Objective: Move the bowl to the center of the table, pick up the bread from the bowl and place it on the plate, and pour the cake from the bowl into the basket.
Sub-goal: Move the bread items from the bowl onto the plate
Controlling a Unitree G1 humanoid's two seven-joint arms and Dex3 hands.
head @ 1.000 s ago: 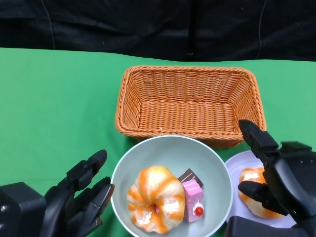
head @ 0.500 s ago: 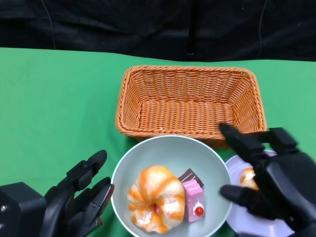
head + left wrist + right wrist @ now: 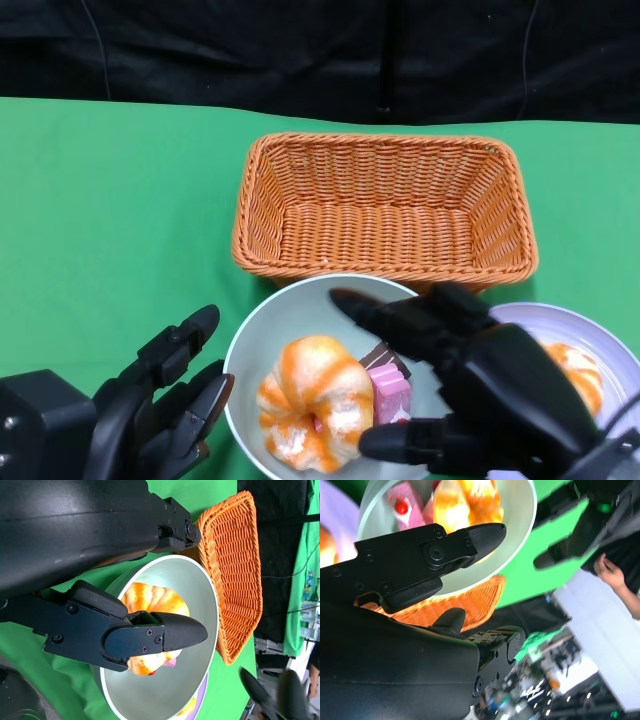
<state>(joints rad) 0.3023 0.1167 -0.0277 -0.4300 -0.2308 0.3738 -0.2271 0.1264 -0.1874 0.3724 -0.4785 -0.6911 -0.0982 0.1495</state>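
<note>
Pale round bowl near the front edge of the green table, its far rim just beside the near wall of the orange basket, maybe touching. Inside the bowl, a big orange-and-white bread on the left part, touching a pink cake beside it on the right, a separate brown piece behind the cake. In the right wrist view, a red dot on the cake.

Right hand over the right part of the bowl, fingers spread apart, holding nothing. One long finger out over the bowl's far rim, another low near the cake. Not clear whether any finger touches the cake or the bread.

Left hand at the bowl's left side, at the rim, fingers apart and holding nothing. Lower fingertip overlapping the bowl's rim.

Pale purple plate right of the bowl, close against it, partly hidden by the right hand. Another orange bread roll on the plate.

Basket with nothing inside, lots of room. Wide green space left of the basket and bowl. Black cloth along the far edge of the table.
</note>
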